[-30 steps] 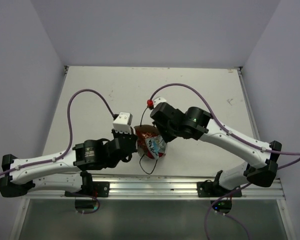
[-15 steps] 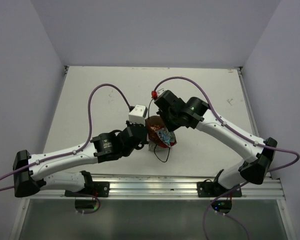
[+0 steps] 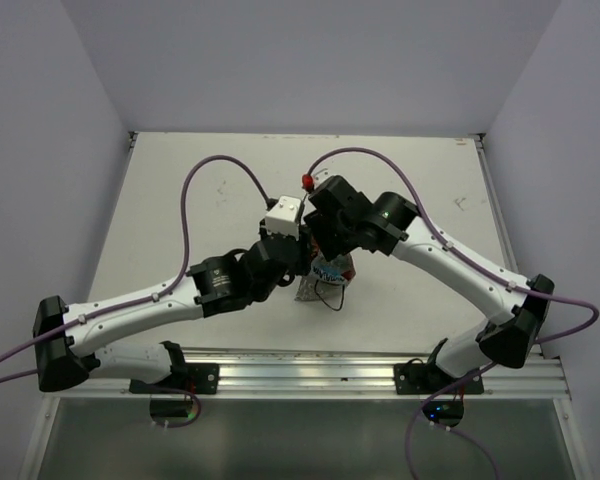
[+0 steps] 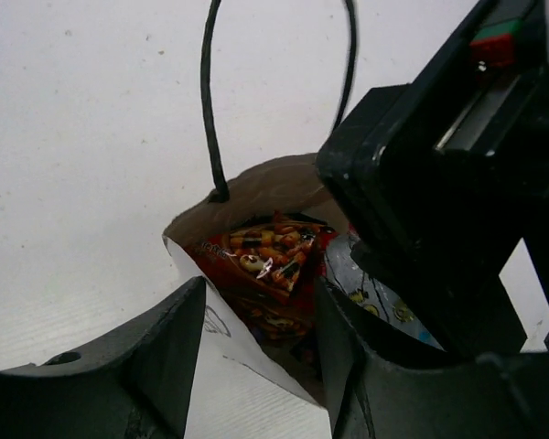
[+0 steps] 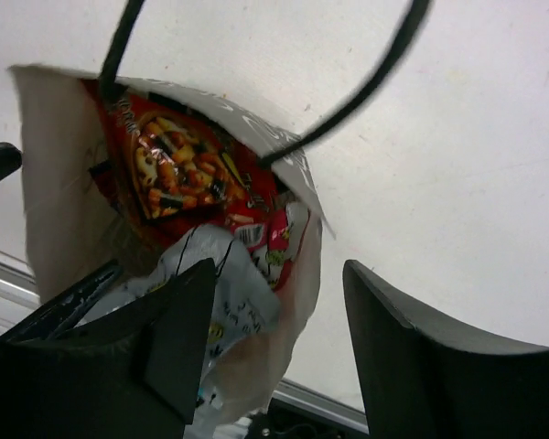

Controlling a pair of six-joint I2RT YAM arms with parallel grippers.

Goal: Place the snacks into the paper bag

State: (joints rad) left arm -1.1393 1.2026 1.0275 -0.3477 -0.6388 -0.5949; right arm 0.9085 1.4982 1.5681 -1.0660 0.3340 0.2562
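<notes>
the bag (image 3: 318, 288) sits near the middle of the table (image 3: 180, 200), a little toward its near edge, between both arms. a red packet (image 4: 265, 251) and a blue-white one (image 5: 221, 311) show inside; the other snacks are hidden. the left gripper (image 4: 259, 297) has wide jaws astride one bag wall. the right gripper (image 5: 276, 270) is wide too, over the rim. the likely step is letting go: lift each gripper straight up, clear of the cord loops (image 4: 210, 110), so nothing snags or tips.

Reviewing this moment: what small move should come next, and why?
Probably lift both grippers straight up, clear of the paper bag. The left gripper and right gripper both stand open at its rim, and the red packet and blue-and-white packet already sit inside.
</notes>
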